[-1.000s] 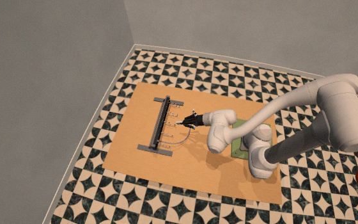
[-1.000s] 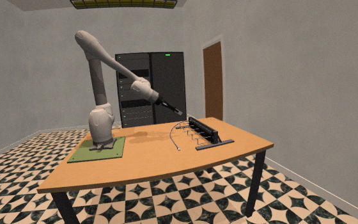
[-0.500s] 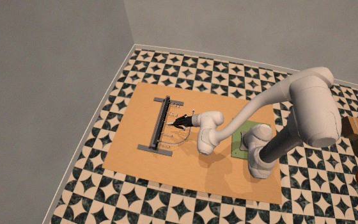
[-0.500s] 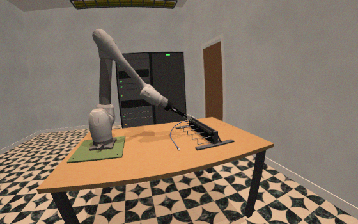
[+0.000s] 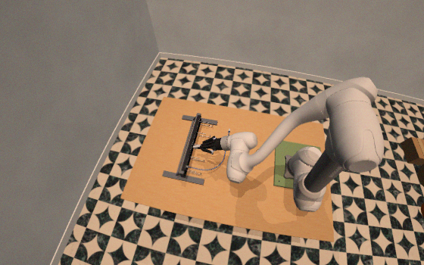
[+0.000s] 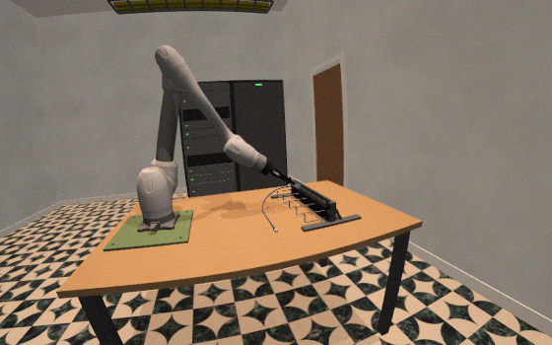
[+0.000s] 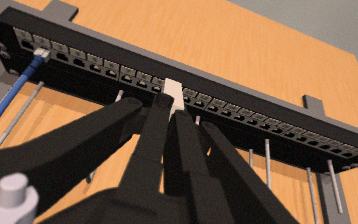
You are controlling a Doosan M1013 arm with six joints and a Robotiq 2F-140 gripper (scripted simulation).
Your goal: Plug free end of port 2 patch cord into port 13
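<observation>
My gripper (image 5: 196, 146) (image 6: 291, 181) (image 7: 168, 93) is shut and empty. Its pale fingertips are at the front of the black rack (image 5: 189, 148) (image 6: 314, 198) (image 7: 105, 51), over about port 10; I cannot tell whether they touch it. The blue patch cord (image 7: 11, 95) (image 6: 263, 207) (image 5: 207, 169) has one plug (image 7: 41, 54) in port 2 and curves away from the rack. Its free end (image 6: 275, 229) (image 5: 229, 131) lies on the table, beside the gripper as seen from above. Port 13 (image 7: 213, 107) looks empty, right of the fingertips. The latch side of the free plug cannot be made out.
Thin metal cable bars (image 7: 268, 160) (image 6: 310, 217) stick out from the rack's front below the ports. The rack's grey feet (image 5: 182, 178) (image 6: 331, 223) rest on the wooden table (image 5: 158, 132) (image 6: 216, 266). The arm's base stands on a green plate (image 6: 117, 241) (image 5: 281, 151).
</observation>
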